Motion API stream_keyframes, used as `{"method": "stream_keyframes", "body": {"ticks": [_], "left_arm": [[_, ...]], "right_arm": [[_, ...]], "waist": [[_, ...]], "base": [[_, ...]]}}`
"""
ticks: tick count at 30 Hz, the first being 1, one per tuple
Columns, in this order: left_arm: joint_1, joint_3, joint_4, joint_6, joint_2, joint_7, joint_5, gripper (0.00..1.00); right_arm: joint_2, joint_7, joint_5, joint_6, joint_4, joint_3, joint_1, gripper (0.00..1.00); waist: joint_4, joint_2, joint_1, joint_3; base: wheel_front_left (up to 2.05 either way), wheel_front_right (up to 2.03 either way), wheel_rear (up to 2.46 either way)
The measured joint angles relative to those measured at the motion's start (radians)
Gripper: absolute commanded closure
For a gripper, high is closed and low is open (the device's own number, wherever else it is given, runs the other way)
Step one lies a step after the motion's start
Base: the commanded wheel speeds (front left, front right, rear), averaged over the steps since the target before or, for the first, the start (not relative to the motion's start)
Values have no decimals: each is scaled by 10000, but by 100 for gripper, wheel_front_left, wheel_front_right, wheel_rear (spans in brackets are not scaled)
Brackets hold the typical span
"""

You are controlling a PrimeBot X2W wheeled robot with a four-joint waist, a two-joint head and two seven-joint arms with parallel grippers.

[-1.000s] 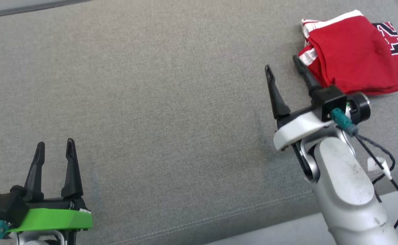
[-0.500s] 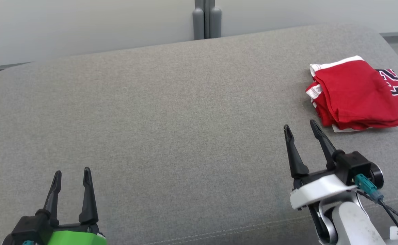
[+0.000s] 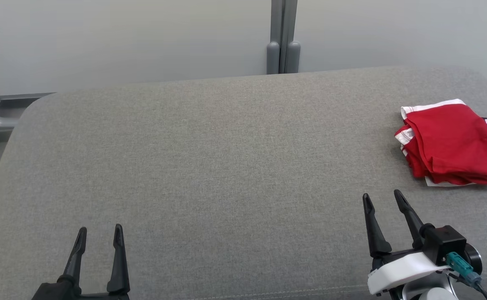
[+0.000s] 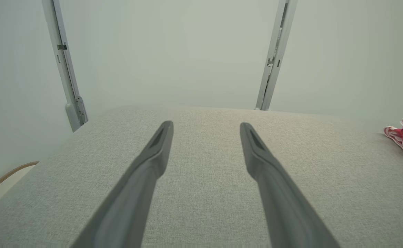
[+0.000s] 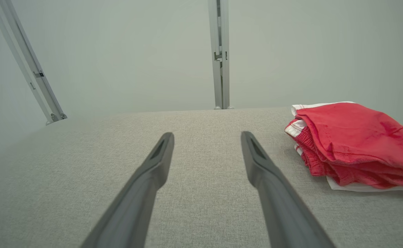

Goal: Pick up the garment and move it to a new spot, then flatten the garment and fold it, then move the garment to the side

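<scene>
Grey woven upholstery covers the broad cushion [image 3: 210, 166] in front of me, with a pale wall and a grey post [image 3: 283, 37] behind its far edge. The garment [image 3: 451, 146] lies at the cushion's right edge, nearer the far corner than the near one. It is red with white trim showing at its left side and underneath. A bit of dark lettering peeks out on its right, though I cannot read it. It sits in a compact stack of several layers, slightly rumpled on top, not perfectly squared.

My left hand [image 3: 100, 228] hangs over the near-left part of the cushion, fingers spread wide and empty. My right hand [image 3: 381, 194] is over the near-right part, also wide and empty, near the garment but apart from it.

I judge the folding done and the garment set aside. The next move calls only for keeping clear of the stack.
</scene>
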Motion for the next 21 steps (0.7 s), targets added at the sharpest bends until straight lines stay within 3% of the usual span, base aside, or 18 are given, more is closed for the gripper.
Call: {"method": "stream_keyframes", "body": {"ticks": [10, 11, 15, 21], "left_arm": [[17, 328, 280, -238, -192, 2, 360, 0], [36, 322, 378, -238, -205, 6, 360, 100], [41, 364, 623, -240, -259, 100, 209, 100], [27, 763, 727, -242, -263, 483, -936, 100]], "right_arm": [[6, 2, -15, 2, 25, 54, 45, 0], [13, 4, -15, 2, 105, 63, 70, 100], [33, 38, 140, 2, 270, 117, 201, 100], [35, 334, 1452, 2, 627, 268, -39, 100]], "waist": [[72, 0, 1, 60], [73, 0, 0, 60], [72, 0, 1, 63], [62, 0, 1, 74]], "base": [[0, 0, 0], [0, 0, 0], [0, 0, 0], [0, 0, 0]]}}
